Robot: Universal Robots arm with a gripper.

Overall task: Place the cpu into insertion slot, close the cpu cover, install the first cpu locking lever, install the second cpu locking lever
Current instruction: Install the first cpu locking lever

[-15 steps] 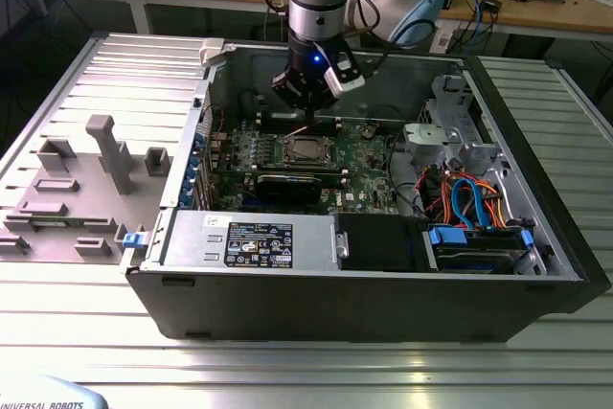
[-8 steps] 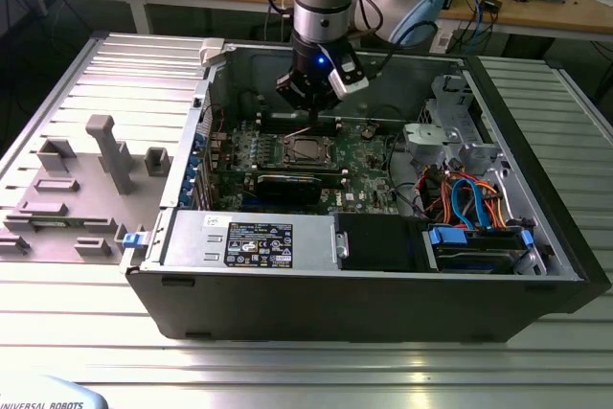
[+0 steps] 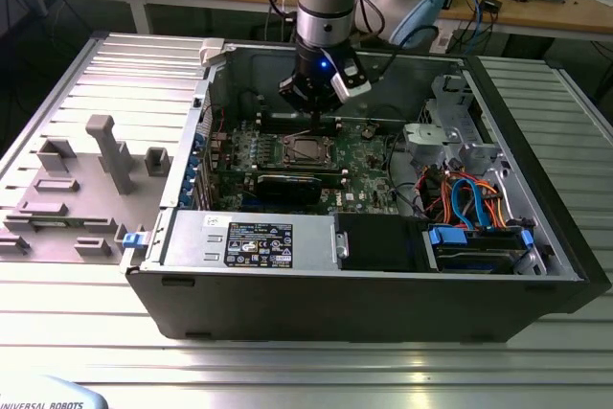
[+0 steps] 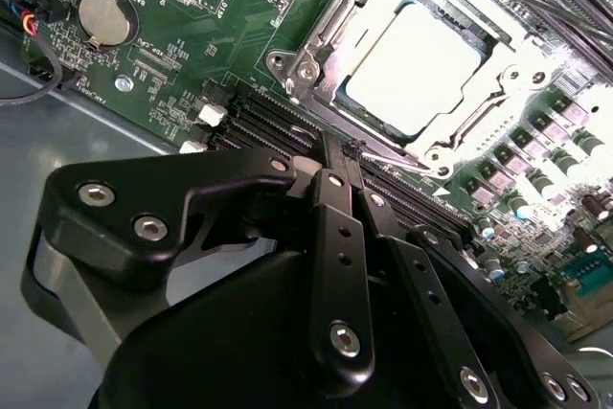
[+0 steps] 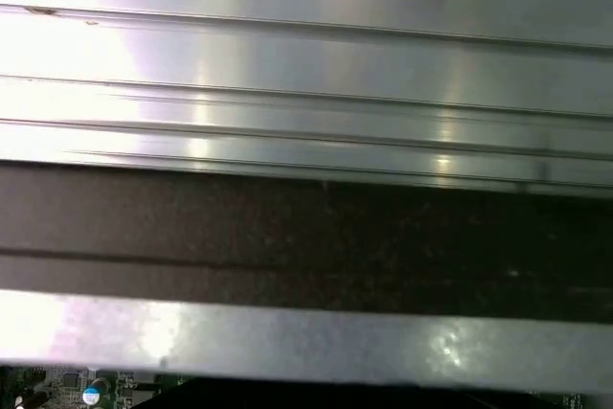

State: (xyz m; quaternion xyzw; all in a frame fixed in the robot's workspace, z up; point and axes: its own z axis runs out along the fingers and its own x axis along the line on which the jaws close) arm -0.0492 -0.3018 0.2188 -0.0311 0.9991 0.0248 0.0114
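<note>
The cpu (image 4: pixel 412 69) lies flat in the insertion slot (image 3: pixel 306 148) on the green board, its silver-grey top showing through the window of the cpu cover (image 4: pixel 330 21), which lies down flat over it. My gripper (image 4: pixel 347 152) is shut, fingers pressed together. Its tips sit at the end of a thin metal locking lever (image 4: pixel 397 157) that runs along the socket's far edge. In the exterior view the gripper (image 3: pixel 319 124) hangs straight down over the far edge of the socket, inside the open computer case (image 3: pixel 364 308).
A black card (image 3: pixel 287 184) lies just in front of the socket, with a power supply (image 3: pixel 249 237) nearer still. Coloured cables (image 3: pixel 469 198) fill the exterior view's right. Black memory slots (image 4: pixel 259 122) and a coin battery (image 4: pixel 107 18) flank the fingers. Grey fixtures (image 3: pixel 105 155) stand outside the case.
</note>
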